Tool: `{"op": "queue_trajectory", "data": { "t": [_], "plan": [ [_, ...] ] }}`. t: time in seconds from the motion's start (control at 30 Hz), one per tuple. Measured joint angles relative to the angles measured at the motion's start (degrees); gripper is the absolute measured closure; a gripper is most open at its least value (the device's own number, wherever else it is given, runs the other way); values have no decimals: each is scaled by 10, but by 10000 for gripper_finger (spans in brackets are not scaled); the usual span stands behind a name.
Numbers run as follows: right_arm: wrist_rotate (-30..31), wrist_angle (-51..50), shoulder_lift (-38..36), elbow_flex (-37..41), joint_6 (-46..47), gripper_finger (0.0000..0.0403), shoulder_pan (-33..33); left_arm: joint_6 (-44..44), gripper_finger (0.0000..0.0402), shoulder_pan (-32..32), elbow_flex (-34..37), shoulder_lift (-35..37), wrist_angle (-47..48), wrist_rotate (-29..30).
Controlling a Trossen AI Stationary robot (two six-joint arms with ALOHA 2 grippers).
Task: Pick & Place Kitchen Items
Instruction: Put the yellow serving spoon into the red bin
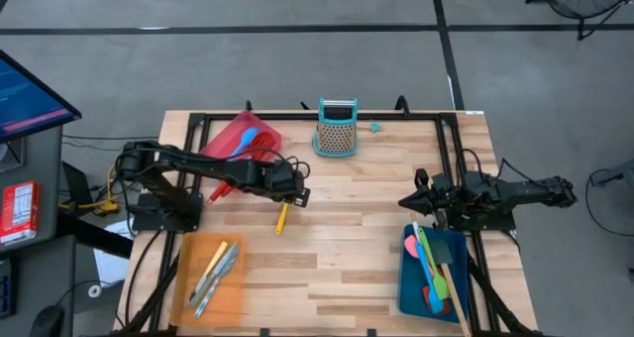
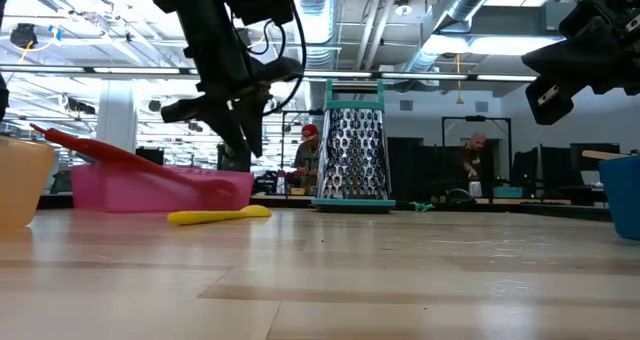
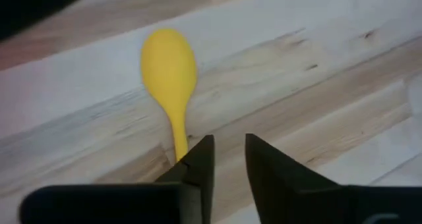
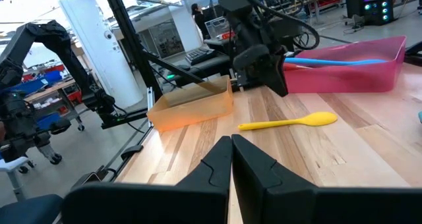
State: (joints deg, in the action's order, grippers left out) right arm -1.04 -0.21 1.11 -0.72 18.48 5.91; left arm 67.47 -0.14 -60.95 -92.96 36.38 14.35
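In the red tray [image 1: 236,132], spoons [image 1: 256,139]; left fingers [image 3: 198,168] slightly parted over yellow spoon [image 1: 281,217]; right fingers [image 4: 247,159] clenched.

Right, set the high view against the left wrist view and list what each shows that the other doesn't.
Only the high view shows the red tray, orange tray, blue tray, box grater and the right gripper, parked by the blue tray. Only the left wrist view shows the left gripper up close, its fingers slightly apart and just off the spoon's handle. Both show the yellow spoon lying on the wooden table.
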Motion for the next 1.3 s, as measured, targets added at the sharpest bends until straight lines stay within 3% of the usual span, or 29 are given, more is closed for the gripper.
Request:
{"op": "queue_trajectory", "data": {
  "t": [0.33,0.53,0.83,1.3],
  "plan": [
    [0,0,0,0,0,393,0,-53,220,-22,0,-45,6,-23],
    [0,0,0,0,0,393,0,-11,208,-21,0,-97,8,-56],
    [0,0,0,0,0,393,0,5,237,-21,-3,-124,27,-93],
    [0,0,0,0,0,393,0,-9,389,-17,-2,-129,45,-106]
  ]
}}
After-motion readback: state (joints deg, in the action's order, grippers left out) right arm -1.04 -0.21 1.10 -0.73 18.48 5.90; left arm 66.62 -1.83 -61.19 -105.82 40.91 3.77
